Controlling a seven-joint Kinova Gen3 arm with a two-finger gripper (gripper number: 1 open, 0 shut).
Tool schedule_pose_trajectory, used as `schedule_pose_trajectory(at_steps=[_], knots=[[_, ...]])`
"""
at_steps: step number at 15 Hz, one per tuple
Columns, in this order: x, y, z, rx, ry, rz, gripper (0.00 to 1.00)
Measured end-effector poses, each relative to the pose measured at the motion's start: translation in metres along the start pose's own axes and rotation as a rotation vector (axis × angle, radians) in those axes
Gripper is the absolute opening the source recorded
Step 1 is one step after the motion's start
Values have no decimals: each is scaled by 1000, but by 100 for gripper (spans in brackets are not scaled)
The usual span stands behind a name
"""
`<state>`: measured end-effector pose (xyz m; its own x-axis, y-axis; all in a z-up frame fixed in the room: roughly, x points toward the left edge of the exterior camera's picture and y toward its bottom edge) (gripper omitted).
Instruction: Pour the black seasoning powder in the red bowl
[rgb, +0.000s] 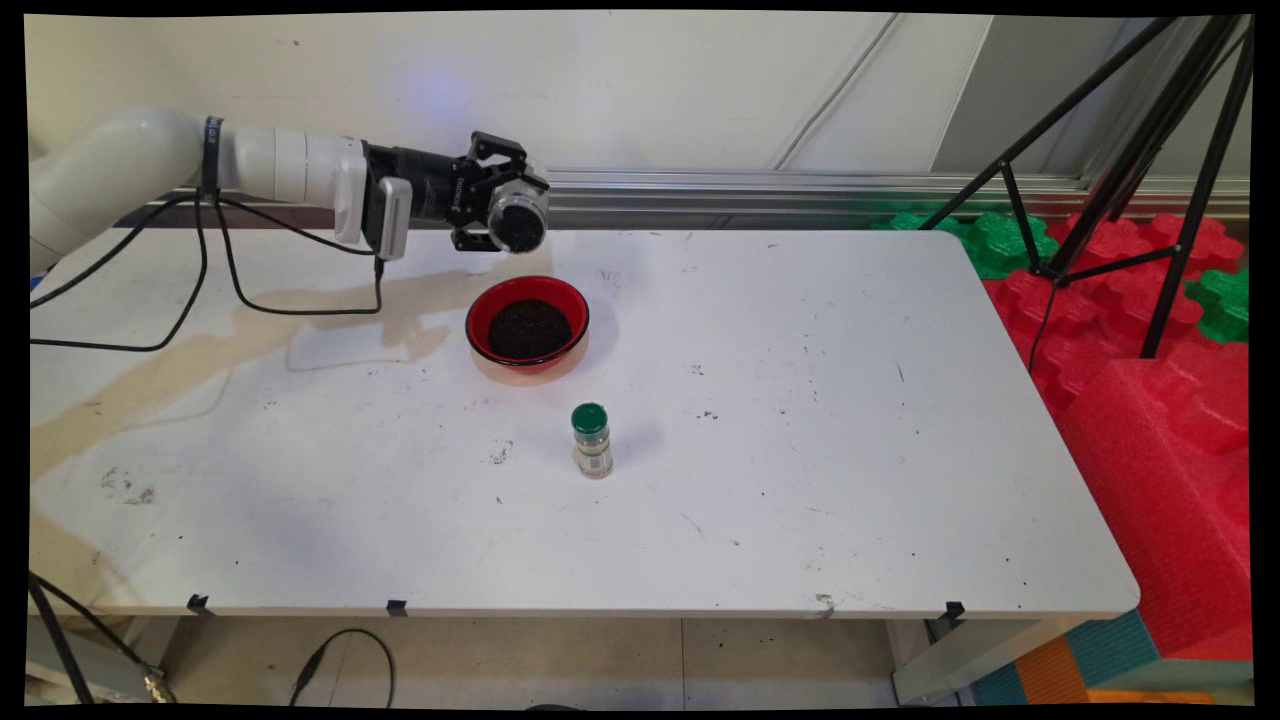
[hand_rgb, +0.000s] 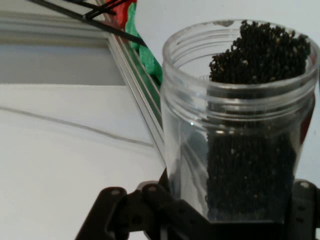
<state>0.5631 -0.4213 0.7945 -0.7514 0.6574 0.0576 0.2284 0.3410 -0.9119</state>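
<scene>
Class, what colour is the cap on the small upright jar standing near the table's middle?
Green: the small clear spice jar's cap, best in the main view.

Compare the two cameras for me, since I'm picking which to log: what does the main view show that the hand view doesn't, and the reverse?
Only the main view shows the red bowl of dark grains on the white table, the small green-capped bottle standing nearer the front edge, and the arm reaching in from the left. Only the hand view shows the jar's threaded rim and the dark grains heaped to one side of it. Both show the gripper shut on the clear jar, plus the tripod and red and green foam.
</scene>
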Motion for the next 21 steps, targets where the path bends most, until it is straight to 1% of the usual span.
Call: schedule_pose_trajectory(at_steps=[5, 8, 12, 17, 20, 21], knots=[[2, -10, -7, 15, 18, -246, 0], [4, -14, -10, 22, 29, -351, 0], [6, -23, -16, 34, 55, -551, 0], [9, -31, -22, 42, 81, -747, 0], [10, -36, -25, 40, 97, -878, 0], [11, -37, -26, 39, 101, -910, 0]])
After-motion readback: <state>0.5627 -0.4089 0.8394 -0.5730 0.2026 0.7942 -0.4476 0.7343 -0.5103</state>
